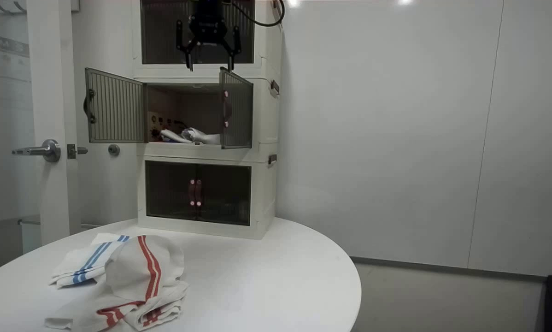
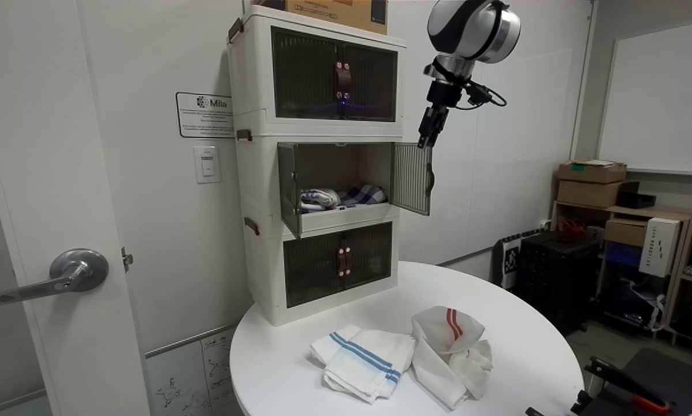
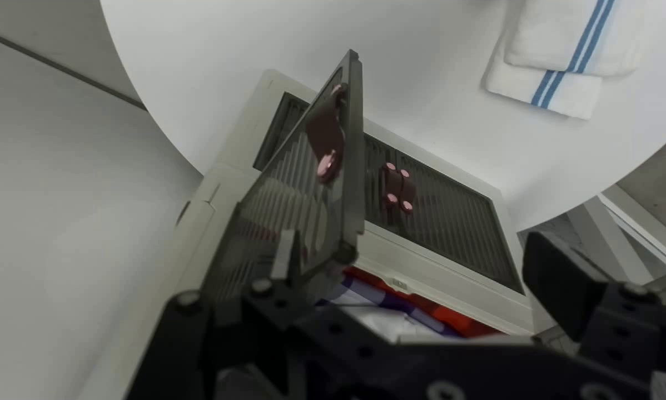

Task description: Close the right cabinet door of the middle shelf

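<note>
The right cabinet door (image 1: 237, 110) of the middle shelf stands open, swung outward from its right hinge. It also shows open in an exterior view (image 2: 411, 178), and in the wrist view (image 3: 288, 183) with its brown handle. The middle shelf (image 1: 202, 103) holds cloths. Its left door (image 1: 115, 107) is open too; it also appears nearly edge-on in an exterior view (image 2: 290, 190). My gripper (image 1: 210, 68) is open and empty, pointing down above the opening, with one finger close to the right door's top free corner. It also shows in an exterior view (image 2: 424, 143) and the wrist view (image 3: 413, 266). Contact cannot be told.
The upper tier doors (image 2: 334, 75) and lower tier doors (image 1: 197, 193) are shut. The white round table (image 1: 276, 286) bears a blue-striped towel (image 2: 366, 358) and a red-striped towel (image 1: 142, 272) before the cabinet. A cardboard box (image 2: 337, 13) sits on top.
</note>
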### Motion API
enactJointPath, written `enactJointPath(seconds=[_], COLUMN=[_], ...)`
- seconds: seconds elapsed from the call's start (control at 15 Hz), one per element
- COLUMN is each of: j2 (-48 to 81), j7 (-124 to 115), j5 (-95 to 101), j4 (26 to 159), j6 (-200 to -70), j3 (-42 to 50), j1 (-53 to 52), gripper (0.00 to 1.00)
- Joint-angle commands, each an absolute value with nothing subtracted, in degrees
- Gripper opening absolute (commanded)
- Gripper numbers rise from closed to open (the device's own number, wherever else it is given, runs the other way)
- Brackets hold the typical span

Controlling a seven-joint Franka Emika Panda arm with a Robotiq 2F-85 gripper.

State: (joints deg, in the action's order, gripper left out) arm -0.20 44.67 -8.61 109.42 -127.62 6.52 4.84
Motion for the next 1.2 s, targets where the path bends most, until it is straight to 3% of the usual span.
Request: enactJointPath(seconds=[0.0,0.67,1.13], j2=[-2.5,-2.94,-3.07], j7=[49.19,48.68,58.53], j5=[-12.29,-14.97,-5.13], j4=[111.07,110.59,103.22], j6=[-127.87,-124.83,-102.31], j3=[4.98,3.17,6.09], j1=[3.96,2.02,4.63], gripper=[1.0,1.0,1.0])
